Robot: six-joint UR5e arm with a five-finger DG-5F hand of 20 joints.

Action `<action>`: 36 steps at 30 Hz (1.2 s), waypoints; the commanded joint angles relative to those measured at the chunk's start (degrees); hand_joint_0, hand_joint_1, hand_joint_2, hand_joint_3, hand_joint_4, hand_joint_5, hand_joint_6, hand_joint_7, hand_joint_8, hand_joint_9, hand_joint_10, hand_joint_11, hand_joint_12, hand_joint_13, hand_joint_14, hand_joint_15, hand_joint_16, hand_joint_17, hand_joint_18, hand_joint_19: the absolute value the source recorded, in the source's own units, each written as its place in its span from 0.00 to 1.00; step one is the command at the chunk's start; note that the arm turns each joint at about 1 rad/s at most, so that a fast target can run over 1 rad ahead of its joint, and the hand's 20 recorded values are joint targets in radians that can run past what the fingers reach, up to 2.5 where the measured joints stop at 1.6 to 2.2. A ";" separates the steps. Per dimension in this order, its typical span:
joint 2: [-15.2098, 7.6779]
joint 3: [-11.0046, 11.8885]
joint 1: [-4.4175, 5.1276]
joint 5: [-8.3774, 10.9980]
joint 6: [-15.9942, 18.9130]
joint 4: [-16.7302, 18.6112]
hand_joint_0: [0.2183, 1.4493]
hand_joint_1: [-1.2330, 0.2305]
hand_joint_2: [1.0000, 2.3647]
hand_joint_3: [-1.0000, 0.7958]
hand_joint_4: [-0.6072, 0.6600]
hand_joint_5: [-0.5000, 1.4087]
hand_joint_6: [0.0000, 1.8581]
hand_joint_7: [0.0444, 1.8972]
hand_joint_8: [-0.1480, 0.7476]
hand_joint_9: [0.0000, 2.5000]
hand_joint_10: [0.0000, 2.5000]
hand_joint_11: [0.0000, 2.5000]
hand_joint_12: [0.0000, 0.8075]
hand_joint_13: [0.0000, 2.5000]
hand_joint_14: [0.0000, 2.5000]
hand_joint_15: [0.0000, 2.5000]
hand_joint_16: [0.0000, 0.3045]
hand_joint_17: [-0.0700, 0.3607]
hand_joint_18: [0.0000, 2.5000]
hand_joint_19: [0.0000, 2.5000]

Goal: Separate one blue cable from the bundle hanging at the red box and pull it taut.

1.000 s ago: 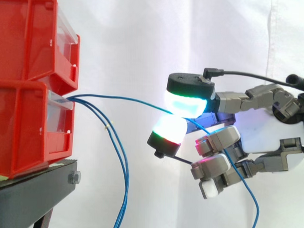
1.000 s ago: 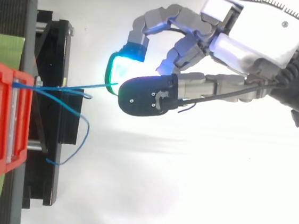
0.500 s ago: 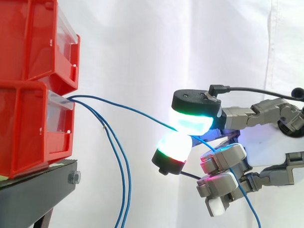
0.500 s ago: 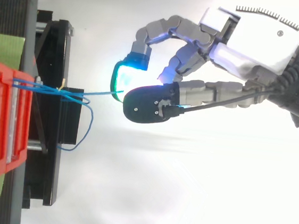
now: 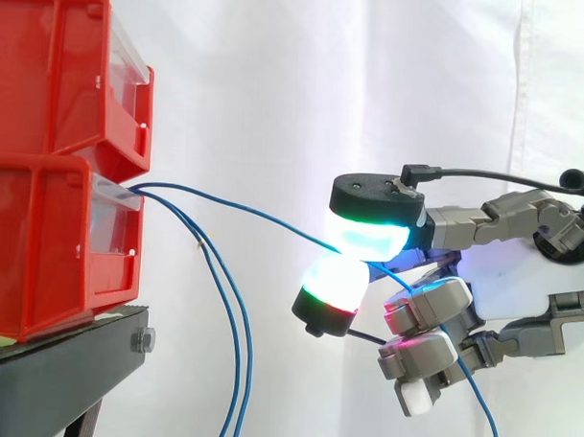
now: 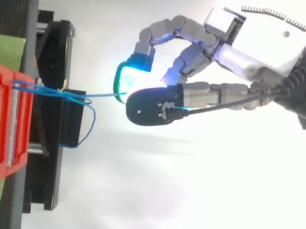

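hand (image 5: 525,275): pinching one blue cable (image 5: 259,214) between glowing pads (image 5: 368,238)
cable: nearly straight to lower red box (image 5: 42,239)
other cables (image 5: 241,361): dangling loose

No text, number, label or sign is legible in either view. The one printed mark is a row of short black tick marks (image 6: 276,11) along the edge of the white housing of the hand (image 6: 259,41), seen from the top; it carries no readable figures.
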 commanded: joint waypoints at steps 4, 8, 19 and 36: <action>0.00 0.00 0.00 0.00 0.00 -0.01 0.38 0.36 0.02 0.46 0.40 0.16 0.50 0.57 0.46 0.43 0.17 0.62 0.38 0.44 0.01 0.67 0.13 0.38 0.30 0.32; 0.00 0.00 0.00 0.00 0.00 -0.01 0.38 0.36 0.02 0.46 0.40 0.16 0.50 0.57 0.45 0.43 0.17 0.62 0.39 0.44 0.00 0.67 0.13 0.38 0.30 0.32; 0.00 0.00 0.00 0.00 0.00 -0.01 0.39 0.36 0.02 0.46 0.40 0.16 0.50 0.57 0.45 0.43 0.16 0.63 0.38 0.44 0.00 0.67 0.13 0.38 0.29 0.32; 0.00 -0.08 0.00 0.00 0.00 -0.01 0.39 0.36 0.02 0.46 0.40 0.16 0.50 0.57 0.45 0.43 0.14 0.63 0.38 0.44 0.00 0.68 0.14 0.38 0.29 0.32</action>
